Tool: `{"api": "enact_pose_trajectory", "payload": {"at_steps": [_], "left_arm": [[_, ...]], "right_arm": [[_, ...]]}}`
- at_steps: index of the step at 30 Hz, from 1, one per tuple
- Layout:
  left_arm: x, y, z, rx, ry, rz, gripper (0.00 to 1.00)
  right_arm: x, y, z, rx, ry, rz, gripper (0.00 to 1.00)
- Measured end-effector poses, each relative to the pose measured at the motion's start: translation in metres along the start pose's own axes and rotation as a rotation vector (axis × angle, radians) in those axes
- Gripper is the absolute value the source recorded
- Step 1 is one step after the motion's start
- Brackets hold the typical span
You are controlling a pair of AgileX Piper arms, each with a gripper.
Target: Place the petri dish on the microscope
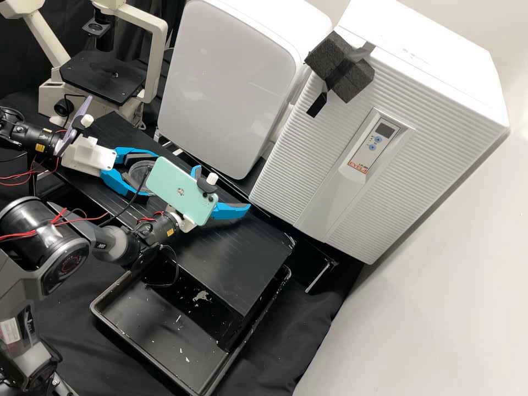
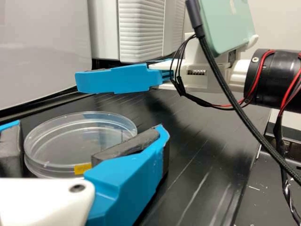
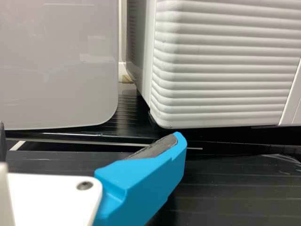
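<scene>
"How is the left arm lying?"

"It comes in from the high view's left side, low over the black bench (image 1: pixel 236 264), with the left gripper (image 1: pixel 150 175) near level."

"Shut or spread?"

"Spread wide, 1 blue finger on each side of the petri dish (image 1: pixel 139 172). I can't tell whether either pad touches it."

"So where's the dish?"

"Flat on the bench, between those 2 fingers, apart from the microscope (image 1: pixel 102 77)."

"And the right arm?"

"Same side, nearer the camera, with a green phone (image 1: pixel 177 190) on its wrist. The right gripper (image 1: pixel 223 188) points toward the 2 white cabinets (image 1: pixel 231 82)."

"Holding anything?"

"Nothing. Its 2 fingers stand wide apart, over the bench."
</scene>
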Motion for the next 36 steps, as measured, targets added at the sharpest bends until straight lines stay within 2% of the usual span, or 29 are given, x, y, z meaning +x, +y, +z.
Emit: {"api": "enact_pose_trajectory", "payload": {"at_steps": [18, 23, 30, 34, 36], "left_arm": [[-0.001, -0.001, 0.000, -0.002, -0.004, 0.001, 0.00], [-0.009, -0.002, -0.003, -0.013, 0.011, 0.005, 0.00], [-0.034, 0.007, -0.017, -0.012, 0.098, 0.010, 0.00], [-0.052, 0.018, -0.024, -0.022, 0.154, 0.044, 0.00], [-0.062, 0.027, -0.025, -0.015, 0.171, 0.071, 0.00]], "right_arm": [[0.000, 0.000, 0.000, 0.000, 0.000, 0.000, 1.00], [0.000, 0.000, 0.000, 0.000, 0.000, 0.000, 1.00], [0.000, 0.000, 0.000, 0.000, 0.000, 0.000, 1.00], [0.000, 0.000, 0.000, 0.000, 0.000, 0.000, 1.00], [0.000, 0.000, 0.000, 0.000, 0.000, 0.000, 1.00]]}}
